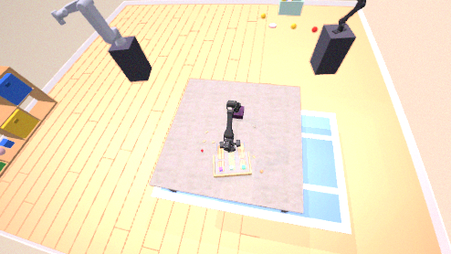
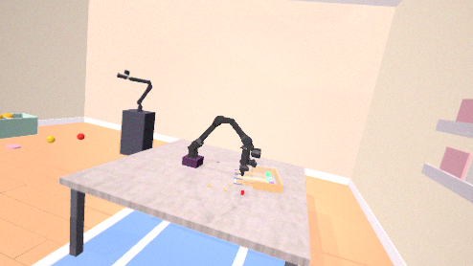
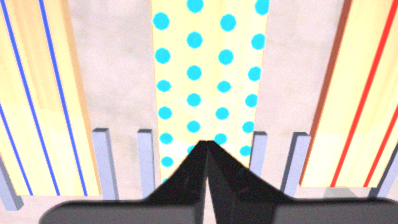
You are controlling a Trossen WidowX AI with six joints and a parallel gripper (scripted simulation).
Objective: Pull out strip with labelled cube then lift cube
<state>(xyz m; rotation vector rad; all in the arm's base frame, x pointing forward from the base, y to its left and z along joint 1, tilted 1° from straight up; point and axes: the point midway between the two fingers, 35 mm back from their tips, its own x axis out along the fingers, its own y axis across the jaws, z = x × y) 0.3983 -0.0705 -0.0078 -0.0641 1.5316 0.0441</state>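
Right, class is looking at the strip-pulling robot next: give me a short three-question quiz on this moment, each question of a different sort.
1. True or false: in the wrist view the gripper stands over the strip with red lines.
2. Multiple choice: the gripper's fingers are (A) wide open, (B) closed together, (C) clamped round a cube.
3. Fill in: the strip at the left of the wrist view carries ___ lines.

Key: 1. False; it is at the near end of the cyan-dotted strip. 2. B. 3. Blue.
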